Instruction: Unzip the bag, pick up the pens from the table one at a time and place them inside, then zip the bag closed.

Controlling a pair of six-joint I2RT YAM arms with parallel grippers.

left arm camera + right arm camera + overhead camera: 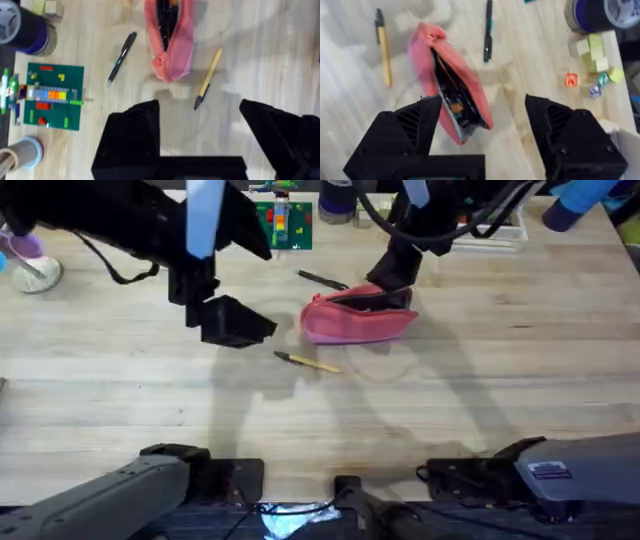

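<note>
Overhead, the pink bag [355, 318] lies unzipped mid-worktop [500, 400], the black pen [322, 279] just behind it and the tan pen [308, 362] just in front. Both the left pincer [232, 322] and the right pincer [482, 125] hang spread open, holding nothing.

The bag [357, 317] lies on the table [520, 390] near its middle. One pen [321, 279] lies just behind the bag's left end, apart from it. The other pen [307, 362] lies just in front of that end.

One pink bag [355, 320] is seen, unzipped. Two pens are counted: one black pen [321, 279], one tan pen [307, 362]. One green baseplate [287, 225] is visible.
</note>
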